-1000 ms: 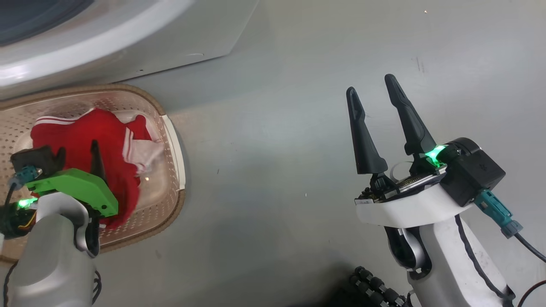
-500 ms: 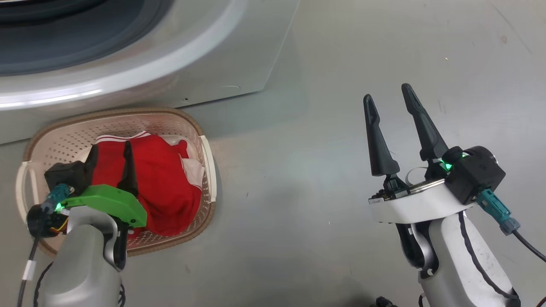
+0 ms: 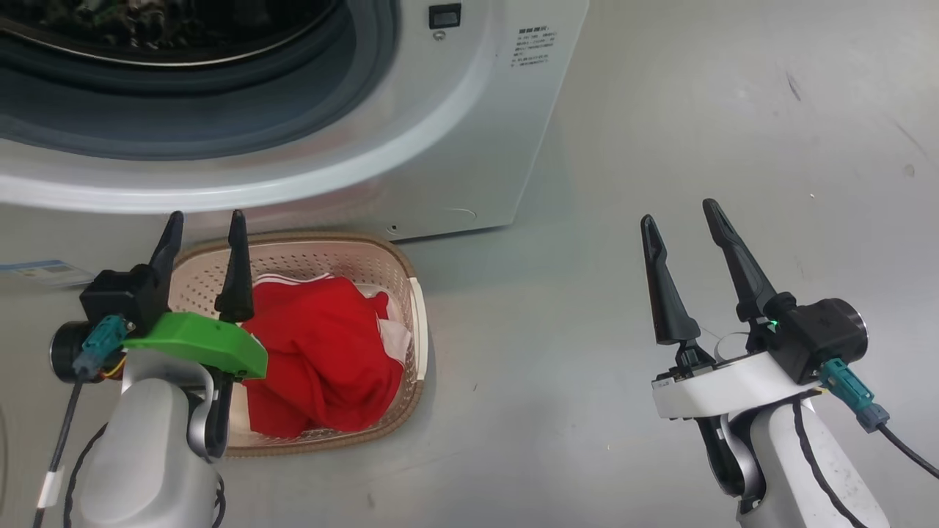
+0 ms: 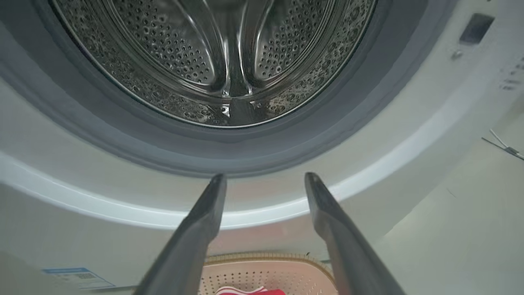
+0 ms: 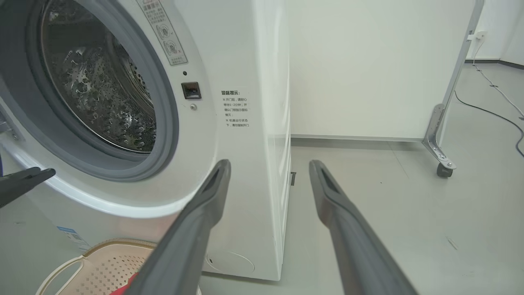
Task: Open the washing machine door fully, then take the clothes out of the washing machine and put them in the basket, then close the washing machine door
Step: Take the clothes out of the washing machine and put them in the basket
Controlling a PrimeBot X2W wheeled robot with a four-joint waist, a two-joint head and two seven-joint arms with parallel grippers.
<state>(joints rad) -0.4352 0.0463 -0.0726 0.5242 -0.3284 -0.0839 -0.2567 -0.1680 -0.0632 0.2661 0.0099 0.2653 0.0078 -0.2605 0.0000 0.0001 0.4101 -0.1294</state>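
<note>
The washing machine (image 3: pixel 469 147) stands with its round opening uncovered, and its steel drum (image 4: pixel 221 61) looks empty. Its door is out of view. The cream basket (image 3: pixel 323 262) sits on the floor in front of the machine. Red clothes (image 3: pixel 323 352) with white trim lie in it. My left gripper (image 3: pixel 206 220) hovers open over the basket's back left rim, nothing between its fingers, pointing at the grey gasket (image 4: pixel 229 157). My right gripper (image 3: pixel 678 213) is open and empty above bare floor, right of the basket. In the right wrist view it (image 5: pixel 270 164) points past the machine's right front corner.
Grey floor (image 3: pixel 660 110) stretches to the right of the machine. A white panel on a metal frame with a caster (image 5: pixel 440 155) stands behind, and a cable (image 5: pixel 491 110) runs along the floor beyond it. A blue label (image 3: pixel 37 270) is low on the machine's front.
The head camera has tilted up, bringing the machine's opening into view. My left gripper has lifted off the clothes in the basket and now points at the machine. The right gripper stays open.
</note>
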